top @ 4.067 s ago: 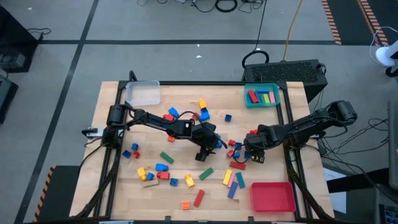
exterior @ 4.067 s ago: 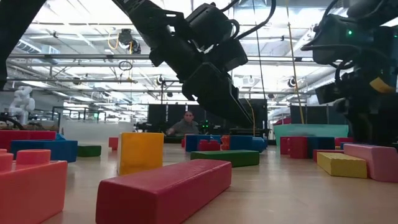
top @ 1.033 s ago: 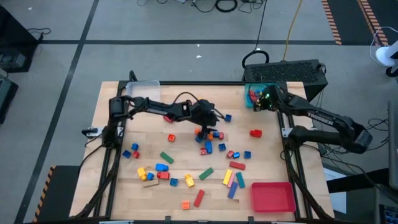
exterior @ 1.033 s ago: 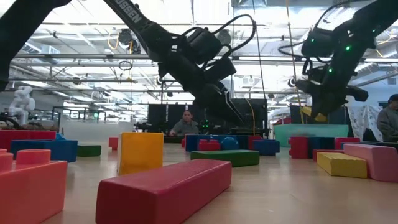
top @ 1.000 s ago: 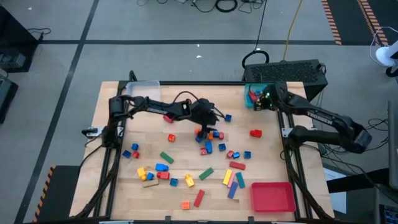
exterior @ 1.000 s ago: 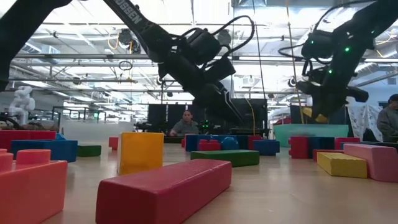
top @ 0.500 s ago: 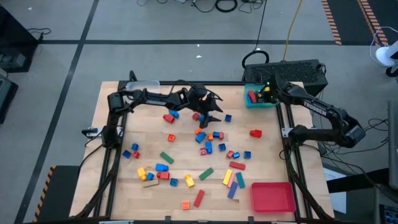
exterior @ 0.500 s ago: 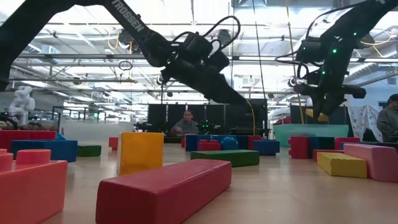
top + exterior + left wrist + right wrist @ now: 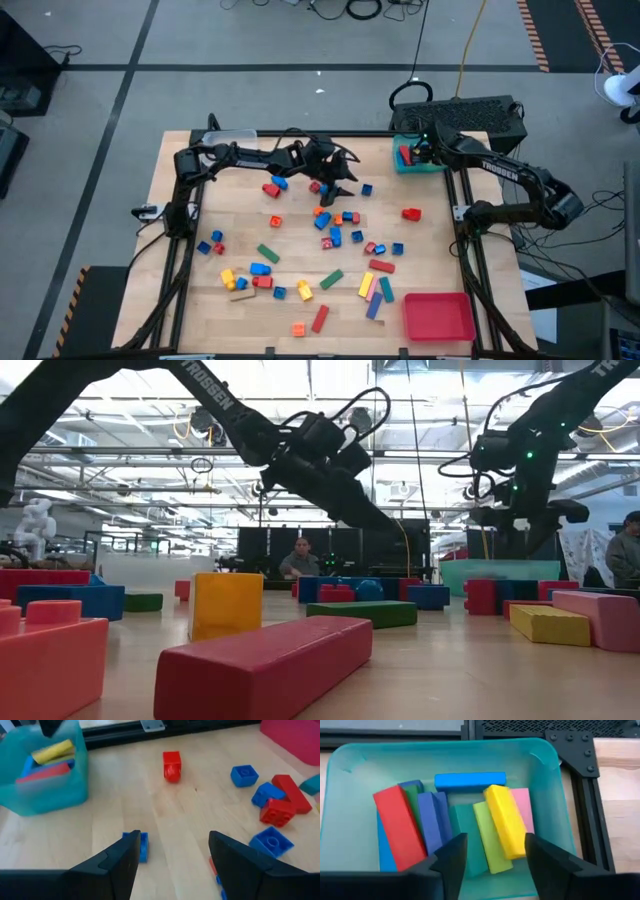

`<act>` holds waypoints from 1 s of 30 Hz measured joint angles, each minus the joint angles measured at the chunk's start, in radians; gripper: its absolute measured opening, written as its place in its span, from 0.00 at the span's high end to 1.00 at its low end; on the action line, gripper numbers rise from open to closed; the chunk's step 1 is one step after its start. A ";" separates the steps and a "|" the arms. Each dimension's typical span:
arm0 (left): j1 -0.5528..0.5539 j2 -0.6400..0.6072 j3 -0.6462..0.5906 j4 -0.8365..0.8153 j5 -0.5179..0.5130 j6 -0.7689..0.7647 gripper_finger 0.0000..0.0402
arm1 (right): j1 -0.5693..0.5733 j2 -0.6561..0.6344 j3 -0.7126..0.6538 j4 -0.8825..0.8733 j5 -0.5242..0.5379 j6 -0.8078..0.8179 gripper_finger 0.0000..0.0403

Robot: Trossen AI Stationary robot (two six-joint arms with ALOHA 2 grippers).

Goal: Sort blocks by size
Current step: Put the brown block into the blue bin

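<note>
Right claw (image 9: 492, 855) hangs directly over the teal tray (image 9: 350, 835) at the far right corner of the tabletop (image 9: 230, 235), its fingers spread and nothing between them — released, by the look of it, above the long bars it is meant to feed. Inside the tray lie long blocks packed side by side: a red bar (image 9: 399, 827), a yellow bar (image 9: 506, 820), a blue bar (image 9: 470, 780) lying crosswise at the far wall, a lime one, a pink one, and two or three more in blue, green and teal, partly hidden under the rest. That makes roughly eight or nine; the exact count is hard to fix. The tray clearly serves as the home for the longest size.

Left claw (image 9: 172, 852) is also spread and empty, hovering low over the far middle of the tabletop. A small blue brick (image 9: 142, 845) sits just beside one finger, but I judge the bricks in the middle cluster the likely next pick. Beyond it lie a lone red brick (image 9: 171, 765) and a cluster of blue and red bricks.

Most blocks are not yet sorted — well over twenty lie loose across the tabletop. The clear tray (image 9: 231, 148) at the far left and the red tray (image 9: 438, 316) at the near right both look empty from above.
</note>
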State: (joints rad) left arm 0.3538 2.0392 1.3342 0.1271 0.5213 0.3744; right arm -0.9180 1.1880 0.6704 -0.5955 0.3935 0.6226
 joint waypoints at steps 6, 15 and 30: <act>-0.001 0.000 0.000 -0.106 -0.001 -0.002 0.41 | 0.020 -0.040 0.000 0.009 -0.003 -0.018 0.48; -0.093 0.000 0.000 -0.183 -0.002 -0.044 0.41 | 0.167 -0.208 -0.001 0.107 -0.101 -0.110 0.49; -0.280 -0.030 0.000 -0.393 -0.350 -0.226 0.41 | 0.619 -0.249 -0.001 0.151 -0.081 -0.140 0.49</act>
State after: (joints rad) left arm 0.0735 2.0088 1.3342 -0.2658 0.1709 0.1486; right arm -0.2990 0.9388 0.6697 -0.4441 0.3130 0.4830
